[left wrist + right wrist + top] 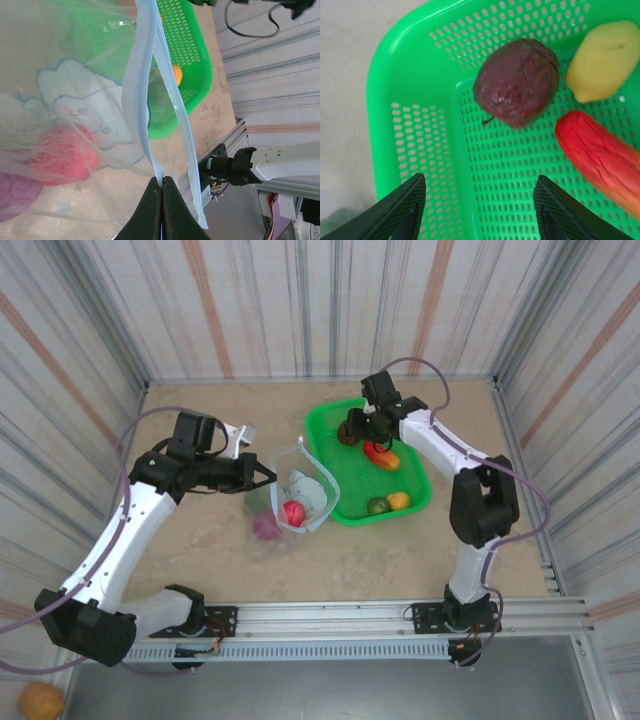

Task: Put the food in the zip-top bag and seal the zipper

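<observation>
The clear zip-top bag (303,492) stands open on the table, left of the green tray (424,478). My left gripper (268,477) is shut on its mouth edge; in the left wrist view the fingertips (162,182) pinch the pale blue zipper (137,75). A pink-red food (60,155) and a magenta one (15,195) lie inside the bag. My right gripper (480,195) hangs open over the tray's far left corner, just short of a dark maroon food (516,82). A yellow food (602,60) and a red one (600,155) lie beside it.
A green food (377,506) and an orange one (399,500) sit in the tray's near corner. The tray wall (410,125) rises under my right gripper's left finger. A larger orange ball (41,701) lies off the table at the bottom left. Striped walls enclose the table.
</observation>
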### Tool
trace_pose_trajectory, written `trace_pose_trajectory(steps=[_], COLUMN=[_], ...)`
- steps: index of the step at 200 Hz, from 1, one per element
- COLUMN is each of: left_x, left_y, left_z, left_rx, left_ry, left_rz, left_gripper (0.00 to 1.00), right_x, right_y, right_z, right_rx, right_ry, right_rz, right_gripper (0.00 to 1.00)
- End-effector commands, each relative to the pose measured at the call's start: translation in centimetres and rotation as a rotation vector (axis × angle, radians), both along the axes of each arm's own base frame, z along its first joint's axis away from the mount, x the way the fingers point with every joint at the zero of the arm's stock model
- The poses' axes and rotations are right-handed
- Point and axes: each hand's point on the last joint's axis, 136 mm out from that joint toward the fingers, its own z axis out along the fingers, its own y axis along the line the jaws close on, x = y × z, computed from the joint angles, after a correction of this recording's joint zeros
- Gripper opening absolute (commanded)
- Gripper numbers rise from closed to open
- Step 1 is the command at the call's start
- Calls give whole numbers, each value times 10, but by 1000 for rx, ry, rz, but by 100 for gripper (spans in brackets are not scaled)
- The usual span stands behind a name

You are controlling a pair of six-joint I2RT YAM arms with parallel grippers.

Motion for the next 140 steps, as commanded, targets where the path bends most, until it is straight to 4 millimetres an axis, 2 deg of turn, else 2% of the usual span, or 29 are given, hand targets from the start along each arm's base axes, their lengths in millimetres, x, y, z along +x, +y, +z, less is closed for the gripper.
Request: trace_pose_trajectory(steps=[1, 46, 50, 68, 140], left_x=[-2, 1, 1, 1, -1], left_y=[0, 0, 1, 1, 1], left_z=[9, 9, 9, 10, 5], left_rx=[16, 26, 27, 24, 16], left_ry=[-32, -41, -42, -46, -26], left_rz=[-20, -25, -25, -27, -29], left_gripper=[0, 0, 0, 0, 0], right_x=[18, 44, 51, 59, 68], right_y=[2, 3, 5, 4, -1], right_z=[-6, -41, -33, -43, -83], right_rx=[-4, -62, -56, -80, -144], right_ry=[5, 75, 55, 73, 137], right_rz=[18, 7, 7, -1, -7], right_gripper=[63, 82, 83, 86, 85])
